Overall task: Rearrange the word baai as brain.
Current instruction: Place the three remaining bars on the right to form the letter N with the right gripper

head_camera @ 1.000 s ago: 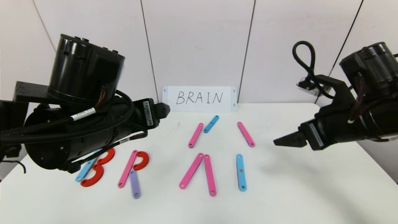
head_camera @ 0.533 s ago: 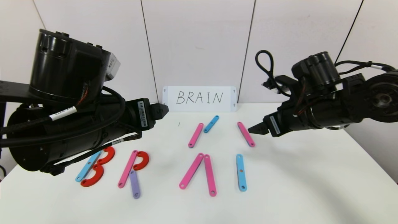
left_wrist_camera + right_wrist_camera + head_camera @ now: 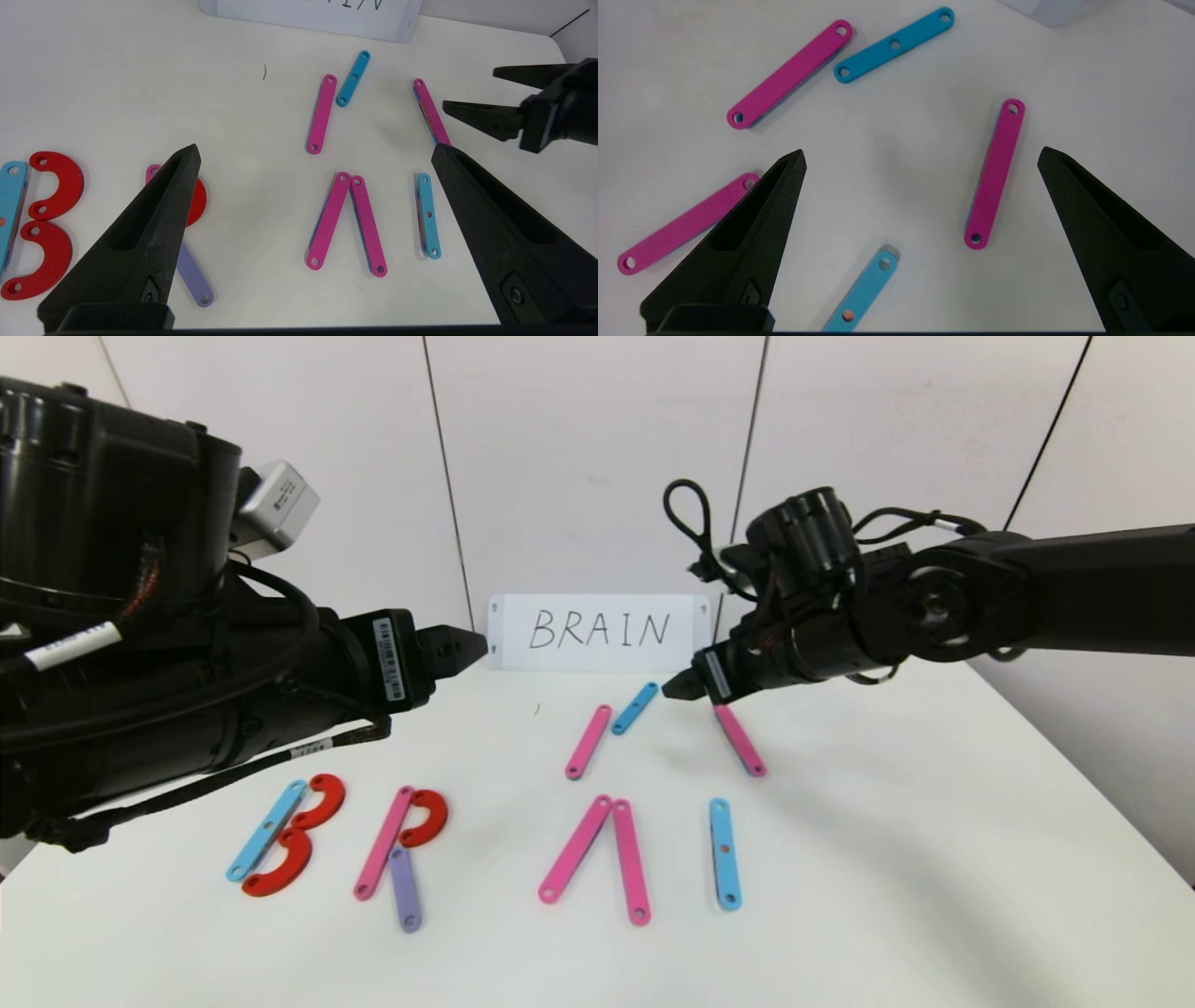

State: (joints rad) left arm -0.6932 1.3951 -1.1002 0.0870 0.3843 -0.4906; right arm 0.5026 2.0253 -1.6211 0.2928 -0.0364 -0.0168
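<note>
The white card handwritten BRAIN [image 3: 598, 633] is stood against the wall at the back of the white table [image 3: 887, 859], and everything else is placed from it. In front of the card and to its left, the front row of flat plastic letter pieces [image 3: 485, 845] is laid out: a light-blue straight strip [image 3: 266, 830] with two red C-shaped curves [image 3: 301, 835] touching it, read as B; next, a pink strip [image 3: 384, 843] with one red curve [image 3: 428, 817] and a purple strip [image 3: 404, 889], read as R. Straight in front of the card, two long pink strips [image 3: 602, 859] are met at their far ends as an open A, and a blue upright strip [image 3: 724, 852] is set just beside them as I.

Between that row and the card, three loose pieces are seen — a pink strip [image 3: 587, 741] with a short blue strip [image 3: 635, 707] close at its far end, and a pink slanted strip [image 3: 994, 172] apart from them, towards the card's right end.

The right gripper [image 3: 674, 687] is held above the table just in front of the card's right end, beside the far end of the slanted pink strip; in the right wrist view its fingers [image 3: 752, 233] are spread wide with nothing between them. The left gripper [image 3: 471, 648] is held in the air beside the card's left edge — its fingers [image 3: 140, 233] are likewise parted wide and nothing is gripped.
</note>
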